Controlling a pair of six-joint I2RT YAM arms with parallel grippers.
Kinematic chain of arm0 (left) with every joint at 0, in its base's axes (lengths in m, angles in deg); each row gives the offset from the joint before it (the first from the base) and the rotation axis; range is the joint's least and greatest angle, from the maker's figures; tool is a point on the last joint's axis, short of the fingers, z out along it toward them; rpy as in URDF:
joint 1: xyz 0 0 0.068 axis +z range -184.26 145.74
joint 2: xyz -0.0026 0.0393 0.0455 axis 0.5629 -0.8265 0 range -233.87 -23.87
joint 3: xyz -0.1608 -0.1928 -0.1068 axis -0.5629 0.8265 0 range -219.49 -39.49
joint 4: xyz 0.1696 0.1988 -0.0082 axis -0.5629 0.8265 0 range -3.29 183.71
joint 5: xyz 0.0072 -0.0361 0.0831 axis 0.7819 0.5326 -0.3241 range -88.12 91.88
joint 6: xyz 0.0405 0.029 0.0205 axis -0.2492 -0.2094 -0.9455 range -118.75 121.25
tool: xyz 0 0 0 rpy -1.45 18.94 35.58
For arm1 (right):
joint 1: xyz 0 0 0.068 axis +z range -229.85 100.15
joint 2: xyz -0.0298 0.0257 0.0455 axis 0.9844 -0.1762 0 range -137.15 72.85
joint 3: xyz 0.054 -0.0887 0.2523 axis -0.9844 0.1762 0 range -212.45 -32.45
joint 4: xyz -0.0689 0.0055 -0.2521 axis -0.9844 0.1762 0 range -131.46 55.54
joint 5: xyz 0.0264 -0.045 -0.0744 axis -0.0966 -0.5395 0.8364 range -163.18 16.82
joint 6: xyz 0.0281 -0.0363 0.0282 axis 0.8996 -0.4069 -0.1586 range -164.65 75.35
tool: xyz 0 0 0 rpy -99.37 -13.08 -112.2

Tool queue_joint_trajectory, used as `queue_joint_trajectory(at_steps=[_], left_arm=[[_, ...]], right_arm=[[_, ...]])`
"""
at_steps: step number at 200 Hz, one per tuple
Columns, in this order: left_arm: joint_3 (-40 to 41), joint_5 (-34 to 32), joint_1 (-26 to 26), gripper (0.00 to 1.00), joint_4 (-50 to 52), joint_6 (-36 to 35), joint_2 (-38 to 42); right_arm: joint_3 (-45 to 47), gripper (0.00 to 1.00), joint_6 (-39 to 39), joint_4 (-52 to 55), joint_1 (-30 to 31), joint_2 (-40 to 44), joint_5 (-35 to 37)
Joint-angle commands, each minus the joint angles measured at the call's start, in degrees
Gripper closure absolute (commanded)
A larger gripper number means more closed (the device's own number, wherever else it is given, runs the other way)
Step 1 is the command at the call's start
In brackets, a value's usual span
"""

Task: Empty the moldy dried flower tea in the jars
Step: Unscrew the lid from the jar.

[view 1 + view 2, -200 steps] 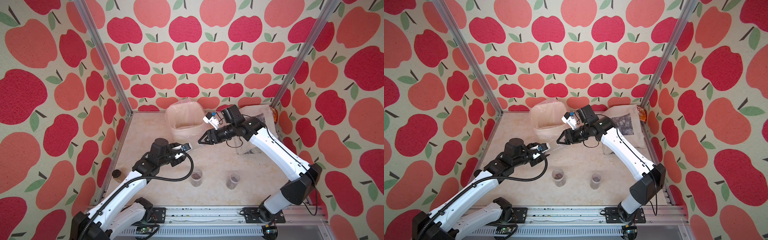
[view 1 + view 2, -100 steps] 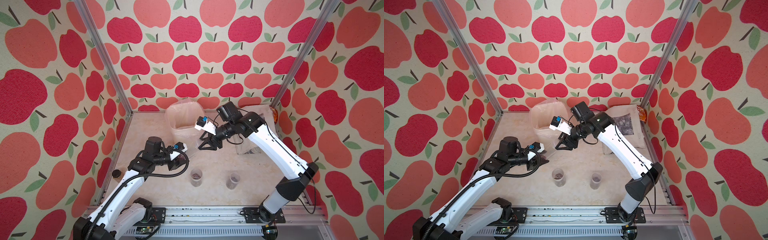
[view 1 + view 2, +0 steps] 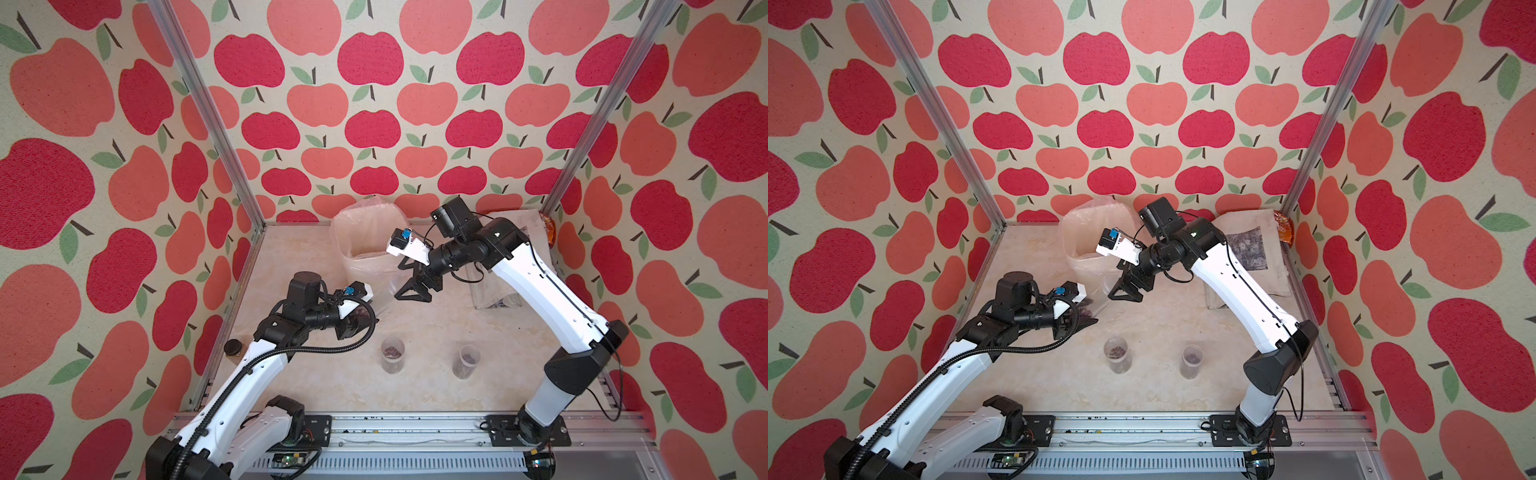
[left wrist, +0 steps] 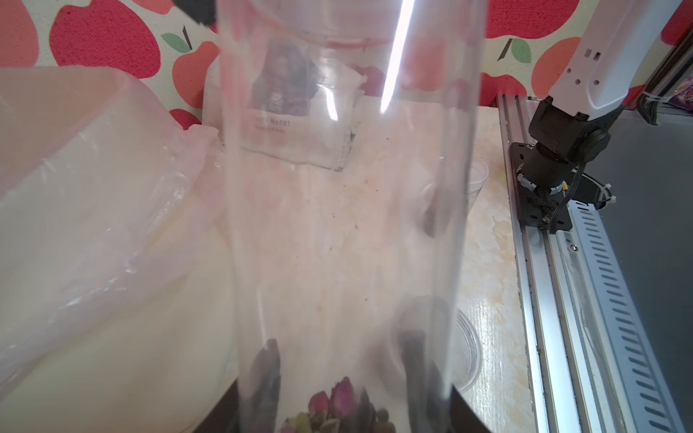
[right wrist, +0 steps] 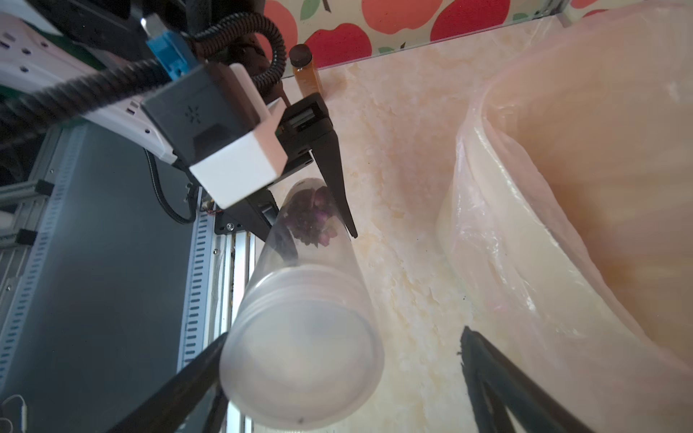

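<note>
Here, clear lidded jar [image 5: 304,300], purplish dried buds [image 5: 311,219]

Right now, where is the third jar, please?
In the right wrist view, the third jar lies tilted in the left gripper, beside the lined bin, lid end toward the open right gripper.

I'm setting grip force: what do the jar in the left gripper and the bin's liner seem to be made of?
Jar: probably rigid clear plastic. The wall is glossy and see-through, showing the dried flower tea inside, and the ridged lid looks cloudy.
Liner: thin translucent plastic film, judging by its shiny wrinkles and loose folds.
</note>
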Motion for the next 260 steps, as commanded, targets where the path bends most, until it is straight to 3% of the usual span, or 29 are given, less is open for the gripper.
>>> queue_joint_trajectory(at_steps=[1, 21, 40, 77, 145, 188, 224, 260], left_arm=[[-1.21, -2.09, -0.19, 0.88, -1.95, -1.18, 0.98], [-1.19, -3.64, -0.23, 0.88, -2.45, -1.61, 0.97], [-1.04, -5.5, -0.62, 0.88, -3.21, -1.93, 1.32], [-1.04, -7.01, -0.88, 0.88, -3.29, -2.33, 1.5], [-1.12, -8.19, -1.65, 0.88, -3.45, -2.52, 1.44], [-1.21, -8.38, -1.83, 0.88, -3.53, -2.54, 1.24], [-1.21, -8.4, -1.79, 0.88, -3.62, -2.55, 1.06], [-1.2, -8.55, -1.93, 0.88, -3.63, -2.58, 0.93]], right_arm=[[5.67, 0.03, 16.59, -10.85, -2.17, 9.04, -1.93], [11.59, 0.01, 28.93, -17.7, -4.07, 13.49, -2.51], [12.53, 0.01, 39.24, -16.83, -6.08, 13.93, -1.05], [13.37, 0.01, 45.58, -15.62, -5.91, 12.17, -2.0], [13.11, 0.01, 46.96, -15.29, -1.45, 6.68, -3.53], [13.1, 0.19, 46.18, -14.35, -0.65, 5.64, -4.2], [13.01, 0.24, 44.85, -13.24, 0.1, 5.47, -4.03], [12.39, 0.39, 43.76, -12.18, 0.49, 5.01, -3.81]])
